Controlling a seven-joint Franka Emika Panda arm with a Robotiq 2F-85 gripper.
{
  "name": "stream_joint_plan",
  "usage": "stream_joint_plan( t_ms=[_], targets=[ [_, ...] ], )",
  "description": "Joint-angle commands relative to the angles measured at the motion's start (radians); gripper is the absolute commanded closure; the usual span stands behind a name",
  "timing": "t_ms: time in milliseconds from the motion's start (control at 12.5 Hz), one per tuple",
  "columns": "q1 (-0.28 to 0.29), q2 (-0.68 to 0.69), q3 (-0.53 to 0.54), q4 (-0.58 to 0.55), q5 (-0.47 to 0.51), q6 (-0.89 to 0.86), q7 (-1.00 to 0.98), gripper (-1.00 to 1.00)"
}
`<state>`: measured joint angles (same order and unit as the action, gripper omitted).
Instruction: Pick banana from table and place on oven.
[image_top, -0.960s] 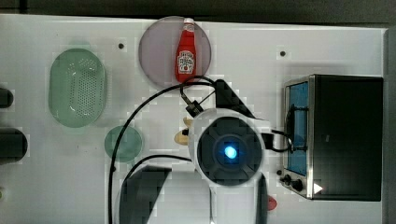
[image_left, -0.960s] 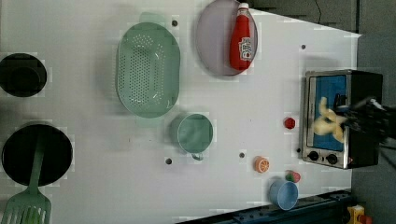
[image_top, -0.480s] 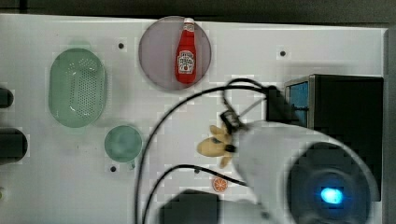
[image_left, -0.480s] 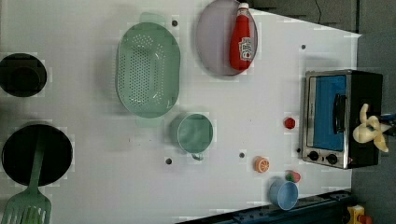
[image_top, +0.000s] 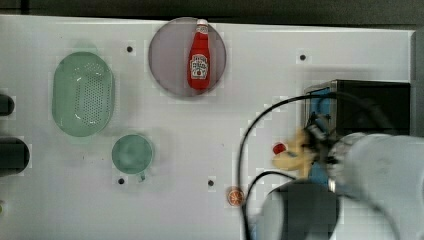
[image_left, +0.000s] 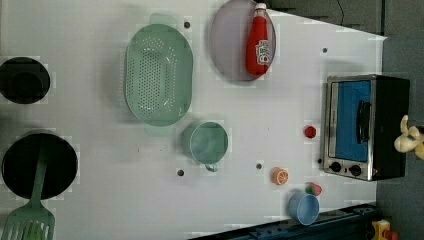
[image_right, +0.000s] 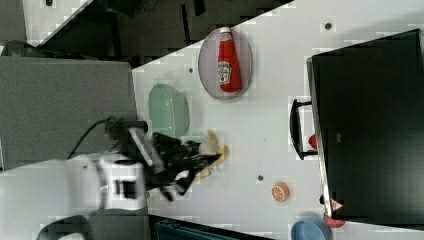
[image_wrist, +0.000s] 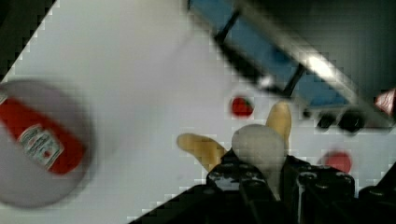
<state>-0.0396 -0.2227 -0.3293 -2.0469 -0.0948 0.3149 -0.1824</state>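
My gripper (image_top: 309, 146) is shut on the pale yellow banana (image_top: 291, 154), holding it in the air above the white table (image_top: 210, 125). In the top view the fruit hangs just in front of the oven (image_top: 375, 102), over its bluish door side. The left view shows the banana (image_left: 409, 140) at the left view's right edge, past the oven (image_left: 387, 125) and its black top. From the right view, the gripper (image_right: 210, 159) and banana (image_right: 214, 149) are well short of the oven (image_right: 370, 125). The wrist view has the banana (image_wrist: 205, 148) held between my fingers (image_wrist: 236, 175).
A ketchup bottle (image_top: 199, 56) lies on a round plate (image_top: 165, 55). A green colander (image_top: 82, 94) and green cup (image_top: 132, 154) stand at the top view's left. A small red fruit (image_top: 279, 148) and an orange slice (image_top: 235, 196) lie near the oven. A blue bowl (image_left: 303, 208) sits by the edge.
The arm has carried the banana across the table toward the oven and higher up; in the left view the fruit has passed from the oven door to beyond its top.
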Motion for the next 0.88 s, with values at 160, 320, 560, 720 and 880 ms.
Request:
stream_joint_plan(
  t_ms=[160, 320, 560, 720, 880],
  targets=[
    [-0.013, 0.139, -0.148, 0.070, 0.009, 0.078, -0.343, 0.64],
    [-0.014, 0.230, -0.210, 0.113, 0.009, 0.106, -0.471, 0.64],
    [-0.015, 0.347, -0.258, 0.172, 0.009, 0.142, -0.615, 0.64],
    [-0.015, 0.386, -0.268, 0.183, 0.010, 0.142, -0.636, 0.57],
    [-0.016, 0.404, -0.270, 0.181, 0.010, 0.140, -0.636, 0.15]
  ],
)
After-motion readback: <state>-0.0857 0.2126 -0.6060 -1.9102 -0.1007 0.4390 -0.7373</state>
